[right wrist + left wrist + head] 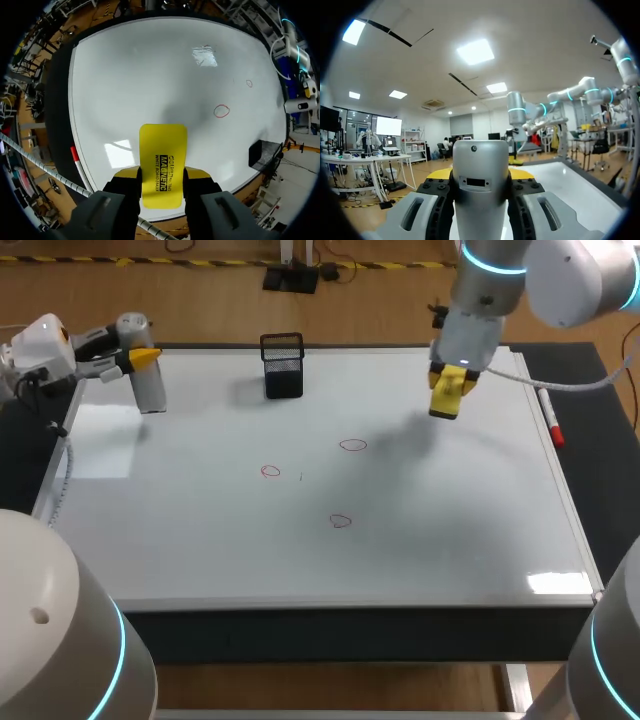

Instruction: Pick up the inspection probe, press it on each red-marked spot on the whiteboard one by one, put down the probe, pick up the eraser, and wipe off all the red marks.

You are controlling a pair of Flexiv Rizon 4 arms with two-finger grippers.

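Head view: right hand [452, 380] hangs above the whiteboard [200, 540], clamped on the yellow eraser [444, 408]. The nearest red mark [352, 445] lies to its left, two more beyond. Left hand [140, 358] grips the probe [150, 390], well apart from them, so the right arm's nearer. Left wrist view: probe fills the gap between the fingers, marks hidden. Right wrist view: eraser's long axis runs out along the fingers, nearest mark to its right, one beyond; the third seems too faint to find.
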